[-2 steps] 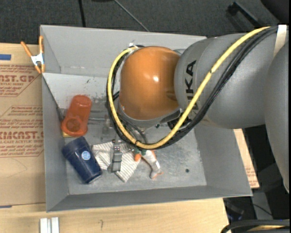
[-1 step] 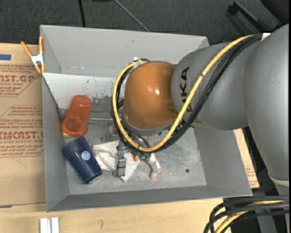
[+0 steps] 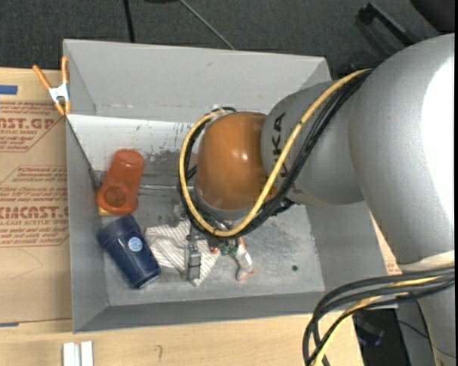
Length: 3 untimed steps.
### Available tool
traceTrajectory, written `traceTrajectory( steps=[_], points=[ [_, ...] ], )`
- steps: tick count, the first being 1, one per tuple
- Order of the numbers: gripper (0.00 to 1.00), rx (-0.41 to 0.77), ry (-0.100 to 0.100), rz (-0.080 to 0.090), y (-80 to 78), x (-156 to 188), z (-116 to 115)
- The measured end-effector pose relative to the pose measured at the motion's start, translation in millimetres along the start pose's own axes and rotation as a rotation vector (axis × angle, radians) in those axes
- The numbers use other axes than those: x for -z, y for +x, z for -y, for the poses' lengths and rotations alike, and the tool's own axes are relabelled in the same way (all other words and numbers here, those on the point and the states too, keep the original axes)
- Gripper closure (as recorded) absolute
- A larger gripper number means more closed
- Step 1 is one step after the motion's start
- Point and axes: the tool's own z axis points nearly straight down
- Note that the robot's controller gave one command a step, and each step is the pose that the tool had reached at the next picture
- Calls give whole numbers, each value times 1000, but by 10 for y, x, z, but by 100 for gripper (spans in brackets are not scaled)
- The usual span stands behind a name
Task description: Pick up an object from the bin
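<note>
- Nearest the lens is the grey arm (image 3: 397, 128), a bulky rounded body that comes in from the right and covers the bin's right side.
- Under it sits the grey metal bin (image 3: 214, 75), its sloping walls running down to a scuffed floor.
- At the arm's wrist is a glossy orange cover (image 3: 229, 166), over the middle of the bin, with yellow and black cables (image 3: 185, 166) looped round its left side and bottom.
- A dark blue cylinder (image 3: 130, 252) lies tilted on its side in the bin's lower left, with a pale round sticker on its side.
- An orange cup (image 3: 120, 180) lies on its side just above the cylinder, by the left wall.
- A crumpled white and grey patterned cloth (image 3: 168, 244) lies on the floor just right of the blue cylinder, touching it or very nearly so.
- Low over the floor, just below the orange cover, is the gripper (image 3: 217, 262); its fingers (image 3: 192, 264) are spread apart with nothing between them. The dark left one is at the cloth's right edge and seems to touch it, though the view is too cluttered there to be sure. The other is over bare floor to the right.
</note>
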Motion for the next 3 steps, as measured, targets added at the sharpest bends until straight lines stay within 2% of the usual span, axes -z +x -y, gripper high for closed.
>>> traceTrajectory(
  steps=[1,2,3],
  points=[
    [0,6,0,0,-29,-145,50],
    [100,173,-2,-1,-21,-366,-102],
    [100,173,-2,-1,-21,-366,-102]
  ],
)
